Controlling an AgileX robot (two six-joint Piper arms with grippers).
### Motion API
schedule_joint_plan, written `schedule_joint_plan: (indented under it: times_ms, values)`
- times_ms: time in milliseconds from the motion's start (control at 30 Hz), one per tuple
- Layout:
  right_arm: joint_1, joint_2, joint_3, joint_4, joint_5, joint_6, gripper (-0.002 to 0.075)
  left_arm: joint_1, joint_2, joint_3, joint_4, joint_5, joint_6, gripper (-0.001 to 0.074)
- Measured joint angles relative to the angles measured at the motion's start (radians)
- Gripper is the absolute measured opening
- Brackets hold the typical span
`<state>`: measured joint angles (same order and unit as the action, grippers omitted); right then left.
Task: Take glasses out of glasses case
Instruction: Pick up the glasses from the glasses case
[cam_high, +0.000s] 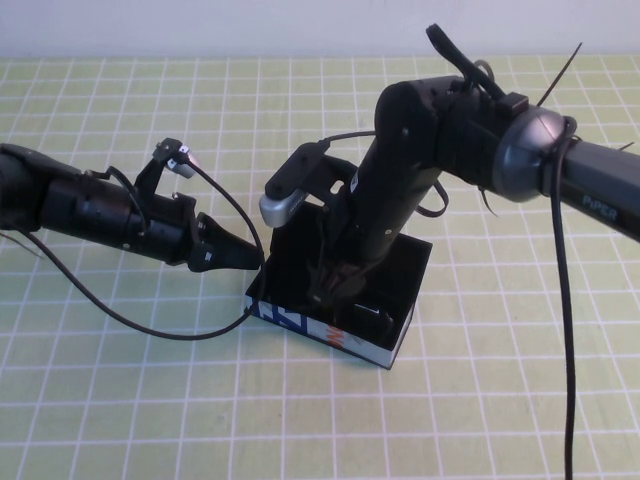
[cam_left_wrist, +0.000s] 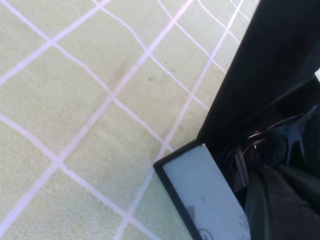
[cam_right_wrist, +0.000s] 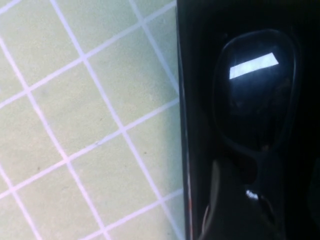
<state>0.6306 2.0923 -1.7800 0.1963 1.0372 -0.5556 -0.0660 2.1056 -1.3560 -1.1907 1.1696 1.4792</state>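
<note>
The glasses case (cam_high: 390, 300) is lying open near the middle of the green gridded worktop (cam_high: 120, 400), its long axis running diagonally from the near right towards the far left, with the printed white side wall facing the camera and the black lid (cam_left_wrist: 270, 65) being held up at the far side. The glasses (cam_right_wrist: 255, 95) are being kept inside the case, resting on the black lining, one squarish lens catching a bright reflection; in the right wrist view the frame is lying along the case wall. The right end effector (cam_high: 335, 295) is being lowered into the case from above, directly over the glasses; its fingers are spread part open. The left end effector (cam_high: 245, 258) is being held at the left end of the case, its tip just beside the corner, its fingers seemingly pressed together on nothing. Open worktop is being left on every side of the case.
</note>
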Motion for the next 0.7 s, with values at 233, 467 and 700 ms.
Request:
schedule_joint_plan:
  times_ms: [233,467,700]
  values:
    - [0.0,0.045,-0.059,-0.037,0.054,0.0,0.0304,0.0,0.0,0.0,0.0,0.0,-0.002,-0.0004]
    - [0.0,0.061,-0.065,-0.055,0.064,0.0,0.0304,0.0,0.0,0.0,0.006,0.0,-0.004,-0.0004]
    - [0.0,0.072,-0.065,-0.055,0.06,0.0,0.0304,0.0,0.0,0.0,0.006,0.0,-0.004,-0.0004]
